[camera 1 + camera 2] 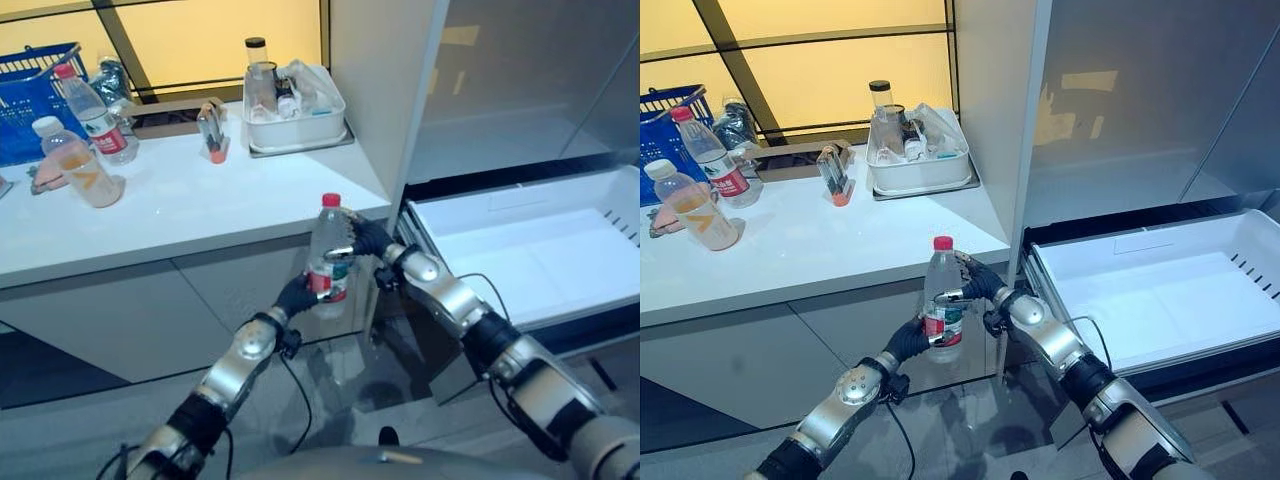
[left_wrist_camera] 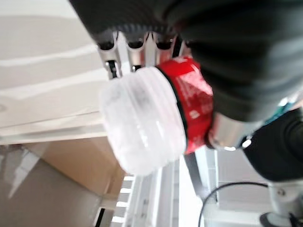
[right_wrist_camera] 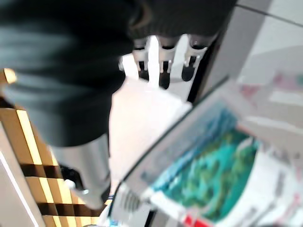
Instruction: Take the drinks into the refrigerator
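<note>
You have the water bottle (image 1: pixel 328 258) upright, red cap up, in front of the bench (image 1: pixel 190 215) edge. Left hand (image 1: pixel 297 296) fingers wrap its labelled lower body; right hand (image 1: pixel 366 238) fingers are still open at its upper part.

no print can be read; the red label on the held bottle (image 1: pixel 328 258) is blurred.
</note>
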### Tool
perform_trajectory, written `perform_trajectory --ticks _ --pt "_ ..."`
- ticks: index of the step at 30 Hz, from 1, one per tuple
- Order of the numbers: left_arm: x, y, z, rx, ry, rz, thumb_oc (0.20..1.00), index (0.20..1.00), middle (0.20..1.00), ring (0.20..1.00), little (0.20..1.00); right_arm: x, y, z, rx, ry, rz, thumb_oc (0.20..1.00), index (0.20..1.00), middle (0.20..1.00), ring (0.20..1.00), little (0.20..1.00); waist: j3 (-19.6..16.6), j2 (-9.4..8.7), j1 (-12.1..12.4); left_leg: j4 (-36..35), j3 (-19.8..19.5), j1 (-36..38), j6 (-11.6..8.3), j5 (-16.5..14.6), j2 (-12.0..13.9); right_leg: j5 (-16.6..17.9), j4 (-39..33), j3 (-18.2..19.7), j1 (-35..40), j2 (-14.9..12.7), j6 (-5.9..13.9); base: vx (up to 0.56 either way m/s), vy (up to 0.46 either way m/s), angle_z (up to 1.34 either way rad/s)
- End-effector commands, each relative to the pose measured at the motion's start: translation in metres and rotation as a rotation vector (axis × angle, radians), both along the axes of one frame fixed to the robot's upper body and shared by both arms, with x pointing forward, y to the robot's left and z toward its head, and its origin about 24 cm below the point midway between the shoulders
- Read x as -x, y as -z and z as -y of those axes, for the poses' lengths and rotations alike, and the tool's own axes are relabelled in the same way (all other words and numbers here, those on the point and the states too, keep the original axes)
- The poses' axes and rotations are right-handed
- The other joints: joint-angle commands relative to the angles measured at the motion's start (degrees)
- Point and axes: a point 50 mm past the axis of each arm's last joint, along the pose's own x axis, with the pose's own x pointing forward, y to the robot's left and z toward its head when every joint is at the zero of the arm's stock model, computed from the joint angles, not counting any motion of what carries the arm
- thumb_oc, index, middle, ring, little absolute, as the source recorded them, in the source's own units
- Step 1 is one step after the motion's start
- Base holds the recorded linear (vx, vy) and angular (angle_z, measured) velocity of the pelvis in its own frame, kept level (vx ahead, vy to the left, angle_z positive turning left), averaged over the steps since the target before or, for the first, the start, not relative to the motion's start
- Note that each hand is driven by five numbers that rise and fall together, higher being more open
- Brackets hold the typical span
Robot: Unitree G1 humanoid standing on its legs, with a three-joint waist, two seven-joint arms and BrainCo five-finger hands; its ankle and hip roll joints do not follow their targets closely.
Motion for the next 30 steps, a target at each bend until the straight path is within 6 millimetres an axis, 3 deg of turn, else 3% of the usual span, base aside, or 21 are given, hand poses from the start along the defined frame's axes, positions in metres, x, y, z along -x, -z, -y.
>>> perform_trajectory --ticks 1,17,18,30 --pt "-0.029 -0.073 0.034 0.09 0.108 0.356 0.2 0.2 0.2 0.2 0.2 -0.011 -0.027 -0.023 -0.081 -0.029 0.067 1.0 1.0 1.0 1.0 1.0 -2.02 -3.42 0.03 0.07 0.7 -3.54 1.01 -0.73 -1.08 -6.12 0.29 2.16 2.79 -3.25 4.32 0.0 0.0 0.0" --pt "-0.037 -0.079 0.049 0.046 0.075 0.413 0.2 0.2 0.2 0.2 0.2 0.002 -0.028 -0.068 -0.201 -0.107 0.008 1.0 1.0 1.0 1.0 1.0 -2.3 -3.58 -0.12 0.07 1.08 -3.16 0.96 -0.82 -0.78 -6.31 0.29 2.53 3.01 -3.06 4.23 0.0 0.0 0.0" --pt "-0.037 -0.079 0.051 0.044 0.073 0.413 0.2 0.2 0.2 0.2 0.2 0.003 -0.03 -0.072 -0.207 -0.111 0.011 0.2 0.2 0.2 0.2 0.2 -2.34 -3.63 -0.16 0.07 1.11 -3.07 0.95 -0.8 -0.71 -6.37 0.29 2.49 3.14 -3.07 4.2 0.0 0.0 0.0" --pt "-0.039 -0.077 0.05 0.086 0.048 0.378 0.2 0.2 0.2 0.2 0.2 0.004 -0.03 -0.061 -0.194 -0.085 0.044 0.2 0.2 0.2 0.2 0.2 -2.28 -3.81 -0.21 0.07 0.74 -3.15 0.9 -0.66 -0.58 -6.38 0.29 1.98 3.19 -2.99 4.18 0.0 0.0 0.0"
